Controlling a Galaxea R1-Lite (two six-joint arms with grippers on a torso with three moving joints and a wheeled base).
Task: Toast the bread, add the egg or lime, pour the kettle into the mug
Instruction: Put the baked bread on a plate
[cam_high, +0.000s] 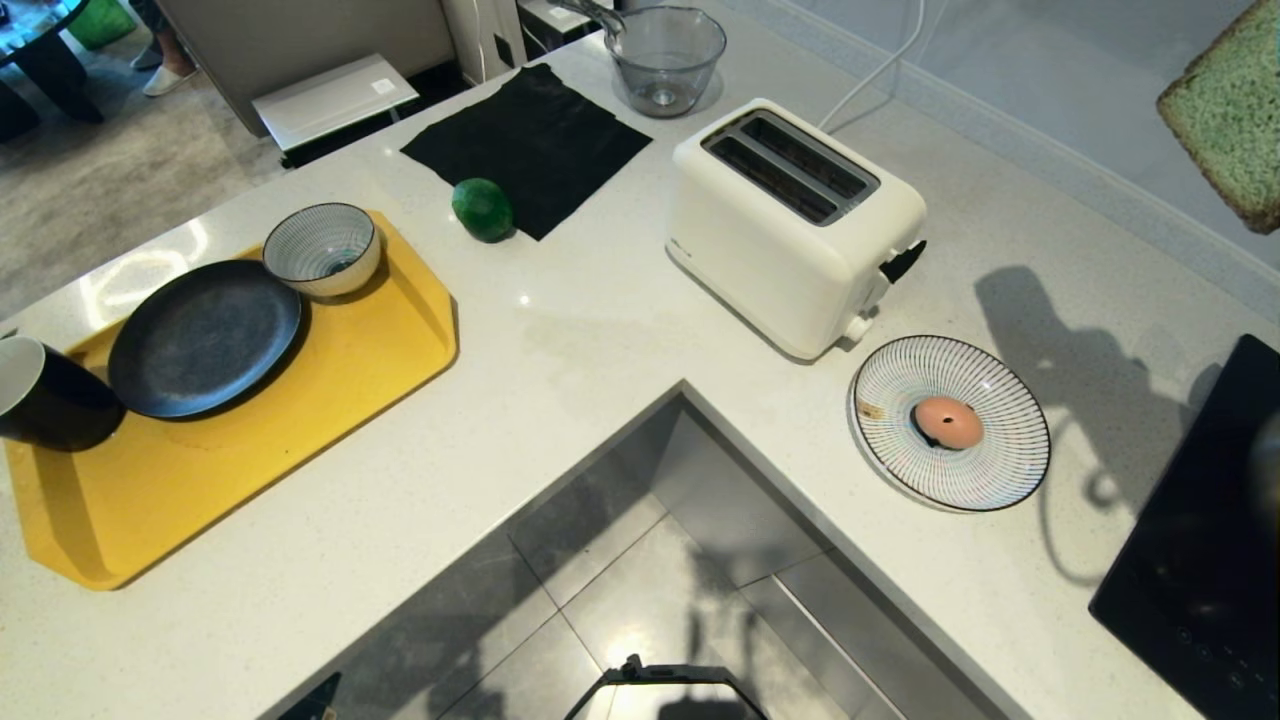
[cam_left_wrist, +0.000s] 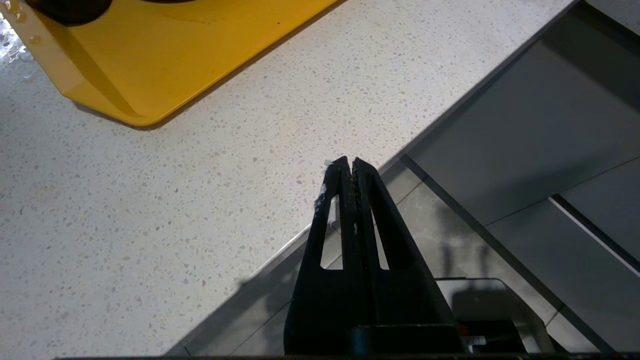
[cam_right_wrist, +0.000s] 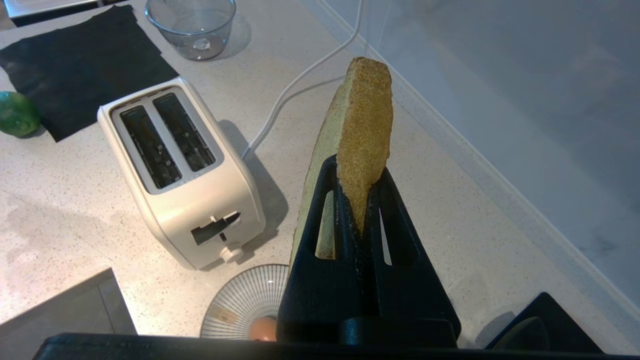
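My right gripper (cam_right_wrist: 356, 167) is shut on a lower corner of the bread (cam_right_wrist: 367, 115), a pale green slice with a tan crust. It holds the slice upright in the air, to the right of the white toaster (cam_right_wrist: 185, 170) and higher. In the head view only the bread (cam_high: 1225, 120) shows, at the top right. Both toaster (cam_high: 795, 225) slots are empty. The egg (cam_high: 948, 422) lies on a striped plate (cam_high: 900, 470). The lime (cam_high: 482, 209) rests beside a black cloth. The mug (cam_high: 40, 395) stands on the yellow tray's left end. The kettle cannot be made out. My left gripper (cam_left_wrist: 348, 162) is shut and empty over the counter's inner edge.
A yellow tray (cam_high: 330, 400) carries a black plate (cam_high: 205, 335) and a striped bowl (cam_high: 322, 248). A glass bowl (cam_high: 665, 55) and a black cloth (cam_high: 525, 140) lie at the back. A black hob (cam_high: 1200, 570) is at the right. The toaster's white cord (cam_right_wrist: 300, 80) runs to the wall.
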